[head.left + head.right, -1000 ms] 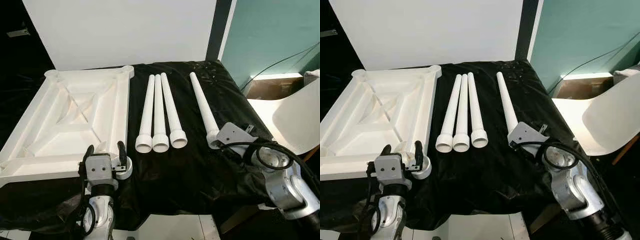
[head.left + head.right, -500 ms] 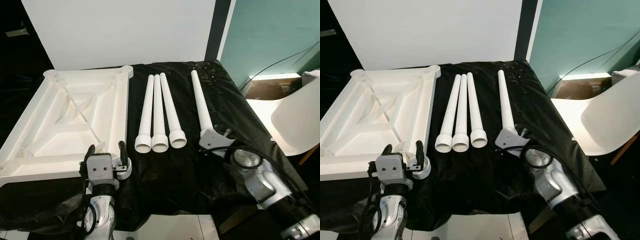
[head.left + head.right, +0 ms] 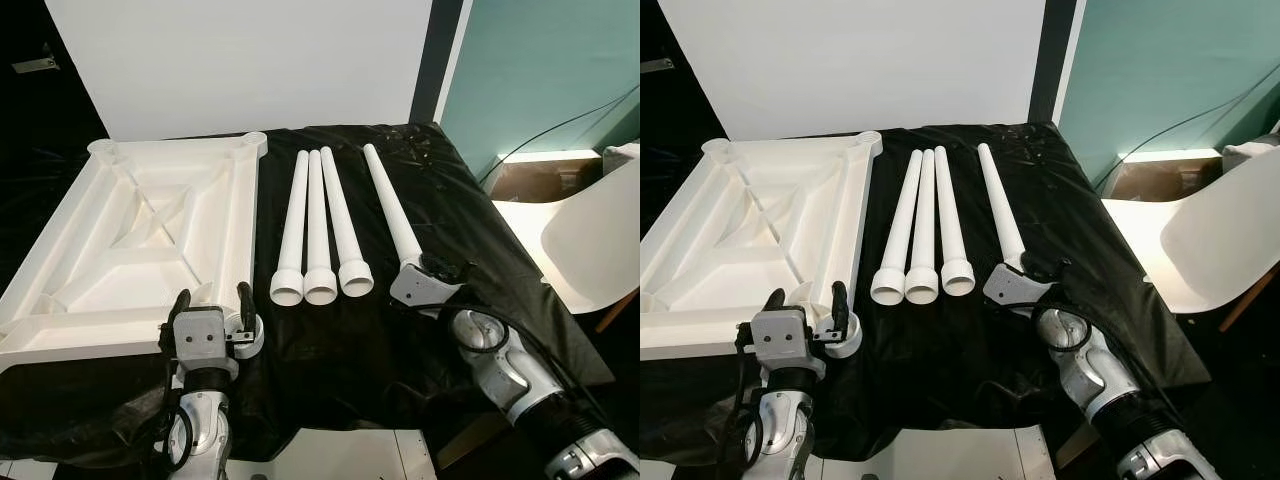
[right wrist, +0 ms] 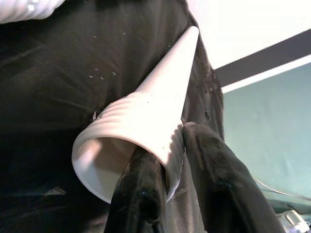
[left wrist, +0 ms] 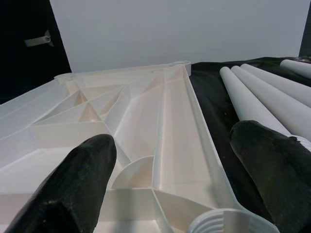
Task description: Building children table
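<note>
The white tabletop (image 3: pixel 140 230) lies upside down on the left of the black cloth. Three white legs (image 3: pixel 318 225) lie side by side next to it. My left gripper (image 3: pixel 212 305) stands open at the tabletop's near right corner, its fingers (image 5: pixel 73 184) either side of the threaded corner socket (image 5: pixel 228 225). A fourth leg (image 3: pixel 390 205) lies slanted to the right of the three. My right gripper (image 3: pixel 428 282) is shut on the rim of its wide threaded end (image 4: pixel 146 121), one finger (image 4: pixel 141 194) inside the opening and one outside.
The black cloth (image 3: pixel 350 350) covers the work surface up to its near edge. A white chair (image 3: pixel 600 225) stands close on the right, beside a teal wall with a cable. A white panel leans behind the table.
My right arm has drawn in towards the left, bringing the fourth leg with it; the leg now slants with its thin tip nearer the three legs. The left gripper has stayed put.
</note>
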### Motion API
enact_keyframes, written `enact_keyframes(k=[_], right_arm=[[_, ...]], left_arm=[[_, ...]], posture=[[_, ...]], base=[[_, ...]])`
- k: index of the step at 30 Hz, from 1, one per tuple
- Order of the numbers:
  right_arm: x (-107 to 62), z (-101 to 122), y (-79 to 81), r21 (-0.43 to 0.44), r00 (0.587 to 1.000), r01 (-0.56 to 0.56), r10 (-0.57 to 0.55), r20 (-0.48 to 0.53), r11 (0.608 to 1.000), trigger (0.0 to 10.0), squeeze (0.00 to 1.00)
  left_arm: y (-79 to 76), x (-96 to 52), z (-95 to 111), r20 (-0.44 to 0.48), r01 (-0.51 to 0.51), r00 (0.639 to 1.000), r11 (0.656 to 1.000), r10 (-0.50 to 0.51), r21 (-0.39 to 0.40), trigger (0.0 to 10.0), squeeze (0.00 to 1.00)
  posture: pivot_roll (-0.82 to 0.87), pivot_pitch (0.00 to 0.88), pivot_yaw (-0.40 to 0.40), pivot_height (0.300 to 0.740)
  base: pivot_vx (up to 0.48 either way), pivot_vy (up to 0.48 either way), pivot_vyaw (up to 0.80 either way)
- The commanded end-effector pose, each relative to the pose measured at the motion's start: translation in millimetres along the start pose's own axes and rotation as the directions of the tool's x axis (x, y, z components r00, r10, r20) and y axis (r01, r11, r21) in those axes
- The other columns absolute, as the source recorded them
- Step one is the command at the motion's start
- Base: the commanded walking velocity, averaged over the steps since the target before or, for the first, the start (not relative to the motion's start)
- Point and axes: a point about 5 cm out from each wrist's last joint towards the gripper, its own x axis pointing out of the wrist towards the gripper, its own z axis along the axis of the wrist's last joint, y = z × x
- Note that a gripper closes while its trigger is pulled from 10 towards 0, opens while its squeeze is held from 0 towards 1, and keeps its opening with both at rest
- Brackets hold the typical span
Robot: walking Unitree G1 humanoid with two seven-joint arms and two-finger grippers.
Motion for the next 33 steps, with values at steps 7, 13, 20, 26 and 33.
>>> enact_keyframes(k=[7,13,20,26,33], right_arm=[[-16.2,-16.1,-5.2,-0.067,0.951,0.309,-0.309,0.020,0.949,0.0,0.00],[-25.1,-7.1,-16.1,-0.104,0.874,0.477,-0.459,0.158,0.873,0.0,0.00],[-31.9,9.5,-34.7,-0.074,0.736,0.645,-0.594,0.325,0.760,0.0,0.00],[-33.1,22.2,-21.6,-0.006,0.730,0.579,-0.515,0.449,0.815,0.0,0.00],[-43.1,30.9,-2.9,-0.006,0.681,0.479,-0.368,0.633,0.878,10.0,0.00]], left_arm=[[-0.1,1.8,-2.5,-0.015,-0.053,0.999,0.998,0.052,-0.026,10.0,0.00],[-15.1,7.9,-1.1,-0.025,0.072,0.996,0.958,-0.083,-0.277,10.0,0.00],[-39.0,14.6,13.7,0.076,0.332,0.939,0.821,-0.337,-0.465,10.0,0.00],[-43.3,13.9,26.5,0.196,0.431,0.888,0.602,-0.417,-0.672,10.0,0.00],[-33.5,17.0,61.6,0.464,0.599,0.769,0.241,-0.440,-0.764,10.0,0.00]], posture=[[-0.01,0.000,0.014,0.740],[-0.03,0.000,0.021,0.740],[-0.04,0.000,0.021,0.740],[-0.03,0.000,0.014,0.740],[-0.02,0.000,0.002,0.740]], base=[[0.000,0.000,0.00],[0.000,0.000,0.00],[0.000,0.000,0.00],[0.000,0.000,0.00],[0.000,0.000,0.00]])
